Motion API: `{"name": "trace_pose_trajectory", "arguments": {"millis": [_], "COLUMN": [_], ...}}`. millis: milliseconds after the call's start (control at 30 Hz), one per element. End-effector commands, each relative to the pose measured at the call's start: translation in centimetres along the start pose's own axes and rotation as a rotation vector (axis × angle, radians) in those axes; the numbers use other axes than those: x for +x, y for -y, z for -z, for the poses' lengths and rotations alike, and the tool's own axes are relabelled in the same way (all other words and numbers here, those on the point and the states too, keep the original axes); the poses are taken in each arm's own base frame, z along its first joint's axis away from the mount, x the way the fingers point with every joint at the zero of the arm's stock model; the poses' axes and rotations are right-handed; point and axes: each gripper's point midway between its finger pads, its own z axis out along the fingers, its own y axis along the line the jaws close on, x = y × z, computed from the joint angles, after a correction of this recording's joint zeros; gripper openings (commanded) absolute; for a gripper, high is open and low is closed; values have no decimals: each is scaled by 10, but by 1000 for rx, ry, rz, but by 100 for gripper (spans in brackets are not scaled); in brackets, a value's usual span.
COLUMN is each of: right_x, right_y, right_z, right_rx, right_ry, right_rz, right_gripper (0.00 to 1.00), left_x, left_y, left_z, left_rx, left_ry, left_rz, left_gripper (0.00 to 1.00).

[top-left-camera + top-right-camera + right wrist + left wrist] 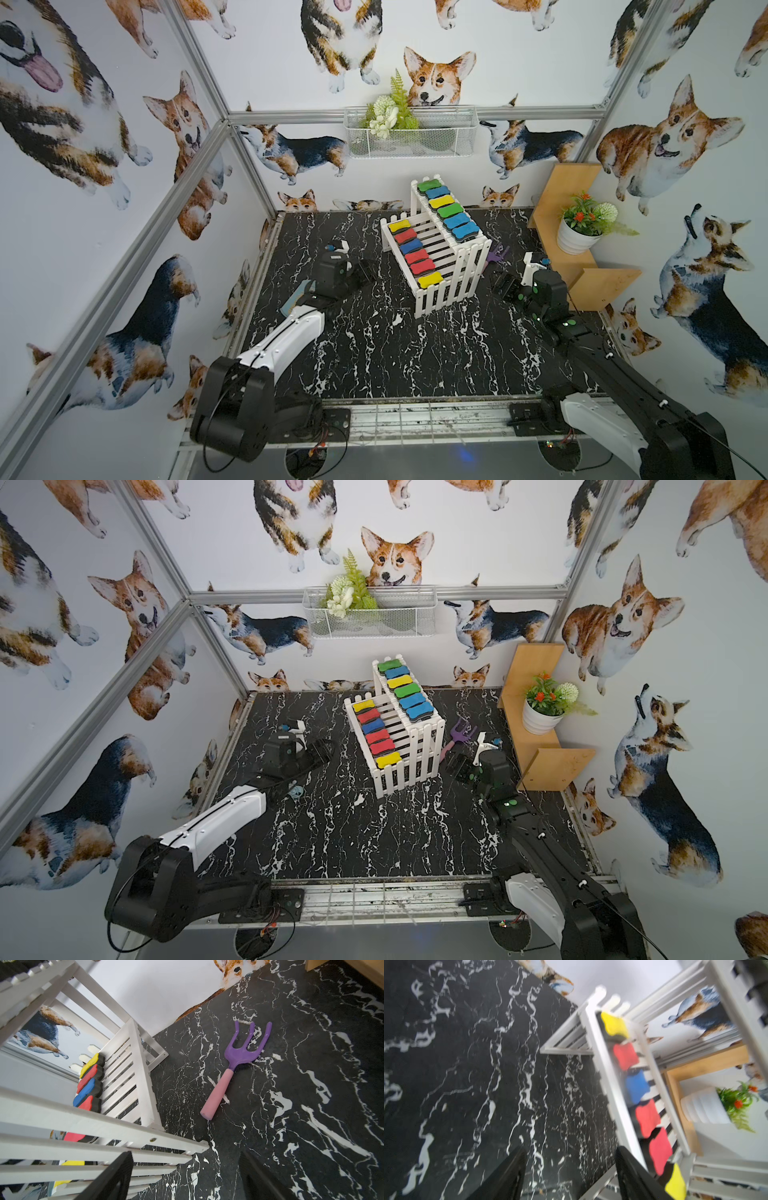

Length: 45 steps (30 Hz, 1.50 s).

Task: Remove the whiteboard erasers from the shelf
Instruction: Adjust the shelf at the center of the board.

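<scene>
No legible text, labels or numbers (any view).

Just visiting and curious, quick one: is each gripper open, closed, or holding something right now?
Left gripper: open, holding nothing.
Right gripper: open, holding nothing.

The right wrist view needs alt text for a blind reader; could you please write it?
A purple-and-pink toy fork lies on the black marble table beside a white slatted shelf holding coloured erasers; the open, empty right tool is in the foreground.
</scene>
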Motion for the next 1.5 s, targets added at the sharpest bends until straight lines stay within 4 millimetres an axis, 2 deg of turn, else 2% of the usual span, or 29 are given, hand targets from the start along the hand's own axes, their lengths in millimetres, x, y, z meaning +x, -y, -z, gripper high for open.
{"name": "trace_pose_trajectory", "arguments": {"millis": [0,67,133,267,433,600,733,900,1067,1467], "right_x": [3,3,4,6,10,11,11,8,8,10], "right_y": [-2,-2,-2,-2,2,4,5,6,7,9], "right_z": [2,2,2,3,4,5,4,5,4,3], "right_rx": [-10,-10,-10,-9,4,16,20,29,36,40], "right_ry": [-19,-21,-26,-33,-49,-52,-52,-45,-43,-45], "right_rz": [10,10,13,28,51,72,78,82,86,85], "right_gripper": [86,86,86,85,85,85,85,85,85,85], "left_x": [-28,-53,-68,-87,-96,-106,-106,-93,-85,-90], "left_y": [19,25,28,37,40,45,45,46,45,29], "left_z": [-12,-25,-40,-74,-108,-127,-142,-156,-161,-158], "left_rx": [120,132,139,208,252,276,281,257,235,117], "left_ry": [-32,-23,-35,-75,-104,-109,-127,-166,-167,-98], "left_rz": [-41,-88,-130,-178,-220,-278,-307,-367,-384,-393], "left_gripper": [74,73,74,74,73,73,73,72,67,56]}}
